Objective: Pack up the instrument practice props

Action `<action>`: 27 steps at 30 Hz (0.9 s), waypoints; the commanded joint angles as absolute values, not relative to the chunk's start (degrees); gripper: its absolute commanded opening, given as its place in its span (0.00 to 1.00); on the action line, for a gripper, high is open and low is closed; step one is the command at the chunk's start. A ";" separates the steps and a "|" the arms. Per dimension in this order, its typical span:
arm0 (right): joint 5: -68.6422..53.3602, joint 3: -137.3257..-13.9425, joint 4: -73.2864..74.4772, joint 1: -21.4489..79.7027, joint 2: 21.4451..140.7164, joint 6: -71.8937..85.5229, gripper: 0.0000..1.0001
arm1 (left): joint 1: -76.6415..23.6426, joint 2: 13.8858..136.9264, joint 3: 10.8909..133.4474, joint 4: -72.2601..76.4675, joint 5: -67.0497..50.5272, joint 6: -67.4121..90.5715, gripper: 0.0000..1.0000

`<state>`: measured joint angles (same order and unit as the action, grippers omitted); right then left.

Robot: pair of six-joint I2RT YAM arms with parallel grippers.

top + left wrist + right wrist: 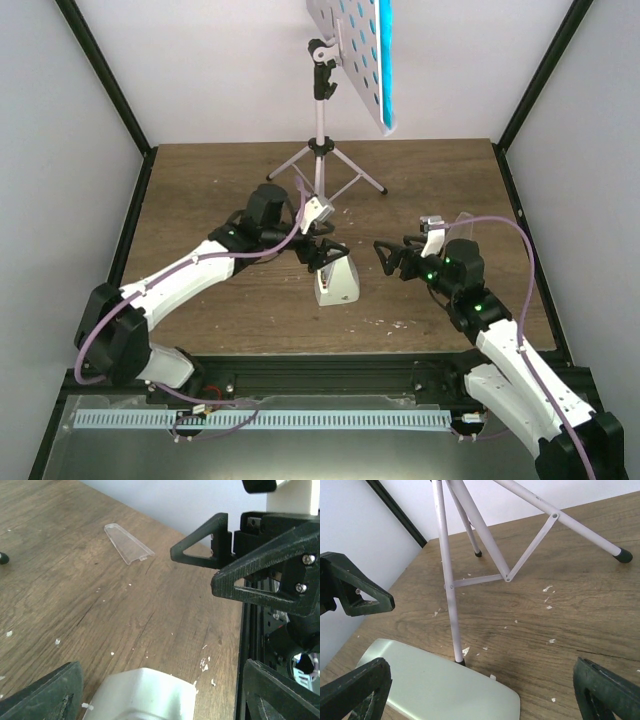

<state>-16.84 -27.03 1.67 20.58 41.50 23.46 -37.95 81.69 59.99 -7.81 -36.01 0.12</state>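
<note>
Left gripper (325, 258) is down over the small white metronome (337, 285), mid-table (200, 190). Fingers are wide open either side of its top, with a gap on the right side; left-side contact is hard to call from the wrist view. Nothing gripped. Right gripper (383, 257) sits just beside the metronome, facing it, jaws fully spread, empty. Clear plastic strip (127, 544) lies flat beyond it. Music stand (320, 150) upright at the far edge on its tripod, one foot beside the metronome, teal booklet (384, 60) on its desk.
</note>
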 commanded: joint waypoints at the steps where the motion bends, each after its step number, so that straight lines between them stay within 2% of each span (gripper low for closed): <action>1: -15.80 -26.77 0.89 20.16 40.65 24.62 1.00 | -39.67 83.72 62.80 -7.84 -37.76 -5.30 0.89; 4: -14.45 -26.52 1.86 20.13 40.74 26.12 1.00 | -39.73 85.21 65.69 -14.72 -36.26 -9.53 0.86; 6: -13.30 -25.46 1.62 20.17 40.57 27.28 1.00 | -39.84 84.79 64.44 -13.91 -35.45 -9.74 0.84; 10: -13.07 -23.85 0.67 20.15 40.30 29.29 1.00 | -40.34 85.71 63.74 -13.39 -34.45 -10.48 0.65; 11: -13.51 -23.78 0.49 20.13 40.40 29.28 1.00 | -40.39 86.56 64.90 -14.98 -34.54 -11.01 0.63; 18: -13.41 -24.17 1.18 20.16 41.61 28.89 1.00 | -40.62 88.33 65.54 -17.58 -35.05 -12.38 0.65; 27: -12.17 -20.83 4.44 20.18 37.57 31.11 1.00 | -41.52 89.22 65.16 -18.95 -32.67 -12.29 0.47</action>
<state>-13.23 -21.96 1.80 20.58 39.46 29.56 -40.91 88.55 65.52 -17.58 -33.36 -12.32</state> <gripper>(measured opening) 0.998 0.506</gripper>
